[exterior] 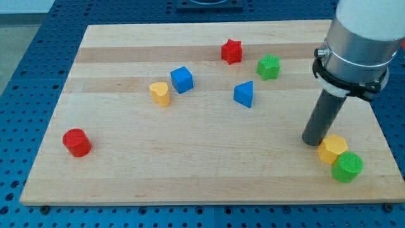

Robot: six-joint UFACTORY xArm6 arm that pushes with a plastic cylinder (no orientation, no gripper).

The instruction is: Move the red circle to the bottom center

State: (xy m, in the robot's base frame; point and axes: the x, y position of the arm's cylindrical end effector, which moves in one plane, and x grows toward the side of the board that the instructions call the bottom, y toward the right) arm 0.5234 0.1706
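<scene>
The red circle (77,142) lies near the lower left corner of the wooden board (209,177). My tip (312,142) stands far off at the view's right, touching or nearly touching the left side of a yellow hexagon block (332,149). A green circle (347,167) sits right below the yellow hexagon. No block lies between the red circle and the board's bottom middle.
A yellow heart-like block (161,93) and a blue cube (181,80) sit upper left of centre. A blue triangle (243,94) is near the middle. A red star (232,51) and a green star (268,66) lie near the top right.
</scene>
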